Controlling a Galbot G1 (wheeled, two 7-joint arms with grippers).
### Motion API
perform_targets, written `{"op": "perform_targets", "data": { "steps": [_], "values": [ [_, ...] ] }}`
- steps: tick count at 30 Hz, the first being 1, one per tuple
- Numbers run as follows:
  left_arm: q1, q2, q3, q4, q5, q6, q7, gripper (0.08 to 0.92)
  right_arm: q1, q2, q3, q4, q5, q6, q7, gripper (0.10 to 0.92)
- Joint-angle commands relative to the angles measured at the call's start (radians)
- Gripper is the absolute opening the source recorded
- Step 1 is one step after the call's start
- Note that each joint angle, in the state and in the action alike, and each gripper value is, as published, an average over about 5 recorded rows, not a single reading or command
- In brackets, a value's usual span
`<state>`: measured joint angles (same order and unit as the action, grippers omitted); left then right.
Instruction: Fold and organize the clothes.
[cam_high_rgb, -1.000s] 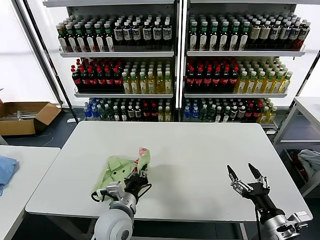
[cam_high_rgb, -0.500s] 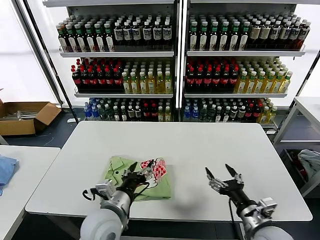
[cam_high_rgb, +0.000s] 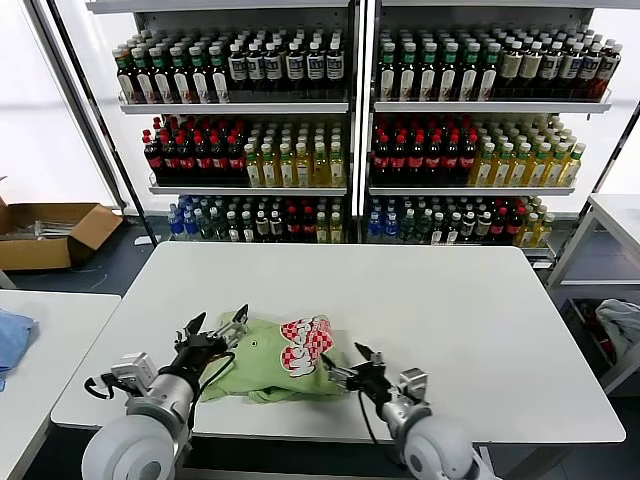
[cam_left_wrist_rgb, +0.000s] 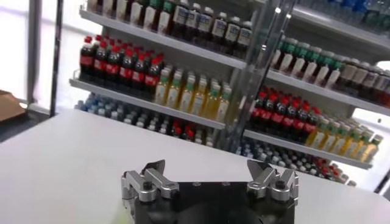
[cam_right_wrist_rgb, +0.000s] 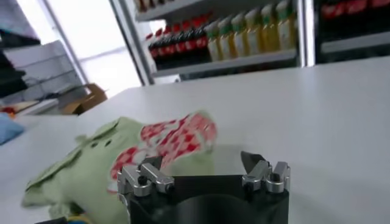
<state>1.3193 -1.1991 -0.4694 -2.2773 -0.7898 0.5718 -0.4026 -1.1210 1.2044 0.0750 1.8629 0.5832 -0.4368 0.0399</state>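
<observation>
The shirt (cam_high_rgb: 275, 358) now lies in a loose, bunched fold near the front edge of the white table (cam_high_rgb: 450, 310), its checkered heart print facing up. A second ago the left gripper (cam_high_rgb: 213, 327) was closed on the cloth and carrying one side over; since then it has let go and drawn back to the shirt's left edge, jaws spread wide and holding nothing. The right gripper (cam_high_rgb: 356, 362) has meanwhile swung in from the far right of the table and sits just beside the shirt's right edge, jaws also spread and empty. From the head view it is hard to say whether its tips touch the fabric; the right wrist view suggests a small gap. One fold looks laid down, though untidily, and the next step probably falls to the right arm, taking the near right edge to fold or square the bundle.
</observation>
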Motion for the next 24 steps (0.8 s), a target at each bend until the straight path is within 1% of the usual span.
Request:
{"op": "perform_targets", "data": {
  "steps": [1,3,8,13,16,20,22,24],
  "values": [
    [0.061,0.000,-0.093,-0.033,-0.013,0.004,0.009,0.823,0.222,0.061,-0.217,-0.180,0.098,-0.130,0.107,0.811],
    [0.059,-0.004,-0.094,-0.032,-0.014,0.004,0.007,0.823,0.214,0.052,-0.208,-0.163,0.114,-0.137,0.120,0.784],
    [0.054,-0.006,-0.093,-0.028,-0.017,0.004,0.004,0.823,0.148,-0.006,-0.158,-0.089,0.115,-0.142,0.101,0.646],
    [0.049,-0.010,-0.087,-0.018,-0.018,0.004,0.003,0.823,0.043,-0.124,-0.037,0.006,0.046,-0.141,-0.002,0.498],
    [0.048,-0.015,-0.085,-0.015,-0.018,0.004,0.004,0.823,-0.023,-0.234,0.068,0.066,0.029,-0.135,-0.061,0.412],
    [0.044,-0.027,-0.076,-0.015,-0.018,0.004,0.004,0.823,-0.119,-0.356,0.217,0.099,-0.005,-0.102,-0.111,0.299],
    [0.039,-0.036,-0.067,-0.012,-0.018,0.004,0.004,0.823,-0.172,-0.392,0.272,0.106,-0.039,-0.066,-0.120,0.239],
    [0.032,-0.046,-0.057,-0.007,-0.018,0.004,0.004,0.823,-0.210,-0.400,0.305,0.107,-0.080,-0.009,-0.118,0.197]
  ]
}}
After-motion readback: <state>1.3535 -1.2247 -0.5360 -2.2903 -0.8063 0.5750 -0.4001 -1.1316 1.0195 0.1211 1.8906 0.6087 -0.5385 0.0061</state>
